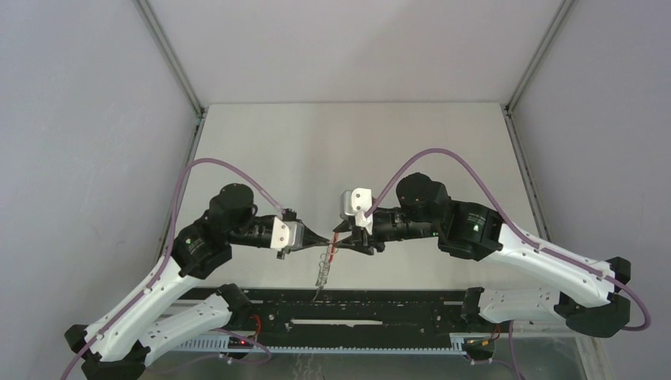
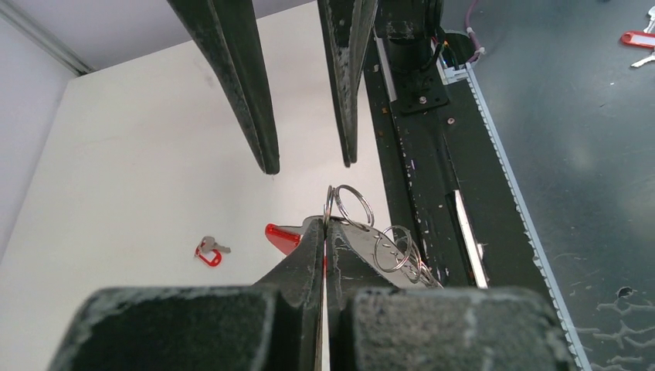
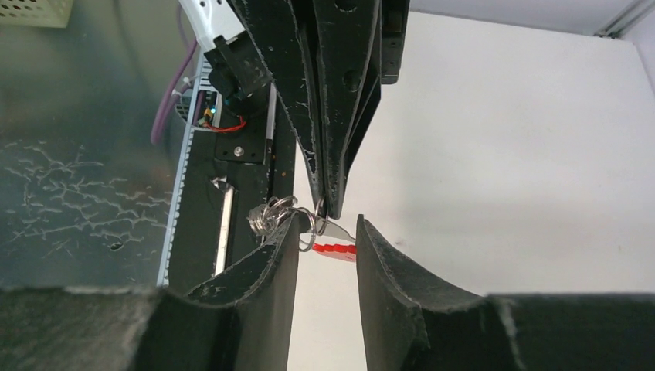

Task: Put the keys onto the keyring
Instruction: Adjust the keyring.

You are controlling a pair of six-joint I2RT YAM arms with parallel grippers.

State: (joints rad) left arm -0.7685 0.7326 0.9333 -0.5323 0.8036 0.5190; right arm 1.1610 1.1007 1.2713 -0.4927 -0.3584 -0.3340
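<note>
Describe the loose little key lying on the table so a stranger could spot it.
In the left wrist view, find the left gripper over the white table, its jaws shut on a metal keyring. Picture-left of it, alone on the tabletop, lies a small silvery key with a red tag; unlike the keyring, nothing holds it.

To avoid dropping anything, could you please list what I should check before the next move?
1. Left gripper shut on the keyring: ok.
2. Right gripper open, aimed at the red strap: ok.
3. Keys dangling below the grippers: ok.
4. Keys clear of the table: ok.
5. A key already threaded on: cannot tell.
6. Spare red-tagged key lying apart: ok.
</note>
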